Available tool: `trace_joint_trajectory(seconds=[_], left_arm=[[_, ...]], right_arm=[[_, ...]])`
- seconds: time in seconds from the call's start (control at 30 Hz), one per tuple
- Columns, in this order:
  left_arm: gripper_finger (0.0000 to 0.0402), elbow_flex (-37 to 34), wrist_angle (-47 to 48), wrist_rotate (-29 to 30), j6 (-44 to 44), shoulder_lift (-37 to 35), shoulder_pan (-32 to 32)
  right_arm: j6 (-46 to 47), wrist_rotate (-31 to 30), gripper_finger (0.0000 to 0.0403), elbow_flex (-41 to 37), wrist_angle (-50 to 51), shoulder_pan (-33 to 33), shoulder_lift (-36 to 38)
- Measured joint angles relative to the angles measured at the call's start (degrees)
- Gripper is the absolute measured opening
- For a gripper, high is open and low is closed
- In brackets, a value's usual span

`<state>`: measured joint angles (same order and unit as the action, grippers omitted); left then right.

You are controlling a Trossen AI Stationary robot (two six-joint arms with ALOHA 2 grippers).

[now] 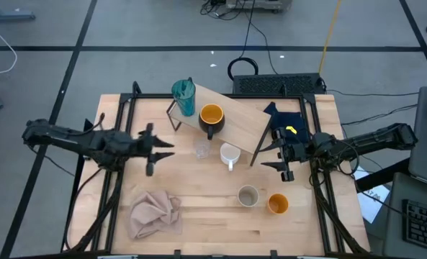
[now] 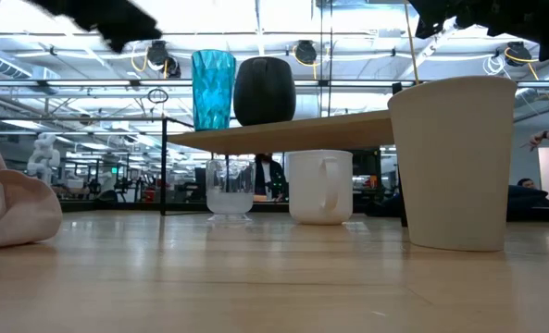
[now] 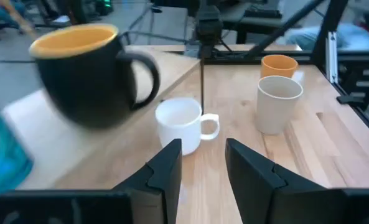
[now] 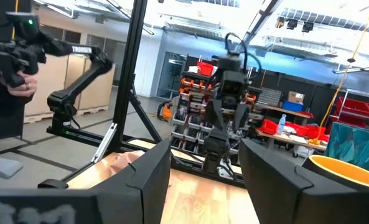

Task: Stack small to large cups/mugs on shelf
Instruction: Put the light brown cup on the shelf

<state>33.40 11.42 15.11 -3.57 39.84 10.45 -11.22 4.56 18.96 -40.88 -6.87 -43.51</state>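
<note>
The shelf is a light-wood board on a black wire frame at the table's far middle. The teal tumbler and the black mug with orange inside stand on it. On the table sit the tiny clear glass, the white handled mug, the beige cup and the orange cup. My left gripper hovers open left of the clear glass, pointing at the white mug. My right gripper hovers open right of the white mug, beside the shelf's right end.
A crumpled pink cloth lies at the near left of the table. A navy cloth lies just right of the shelf's right end. Black frame rails run along the table's left and right sides. Bare wood lies between the pink cloth and the beige cup.
</note>
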Motion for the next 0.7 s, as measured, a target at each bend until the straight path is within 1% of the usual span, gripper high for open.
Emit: trace_joint_trajectory(seconds=[0.07,0.17,0.33,0.53,0.6,0.7], left_arm=[[0.0124,-3.9,-1.4,3.7,-2.5,-4.5,3.2],[0.0124,-9.2,-4.1,7.8,-4.8,-10.2,7.5],[0.0124,-16.9,-10.2,13.8,-5.6,-15.5,12.8],[0.0124,-22.0,-20.0,13.6,-4.8,-15.8,15.1],[0.0124,-23.9,-24.3,13.6,-3.4,-15.6,15.0],[0.0124,-27.2,-30.3,11.4,-1.5,-15.6,13.3]], right_arm=[[0.0,0.0,0.0183,0.0,-0.4,0.0,0.0],[-0.1,0.0,0.0183,0.0,-0.9,0.0,0.1],[-0.4,0.0,0.0183,0.0,-0.8,0.0,1.2],[-0.5,-0.5,0.0183,0.0,0.4,0.0,2.4],[-0.9,-2.0,0.0183,0.0,1.1,0.0,2.5],[-1.1,-3.8,0.0183,0.0,1.9,0.0,2.5]])
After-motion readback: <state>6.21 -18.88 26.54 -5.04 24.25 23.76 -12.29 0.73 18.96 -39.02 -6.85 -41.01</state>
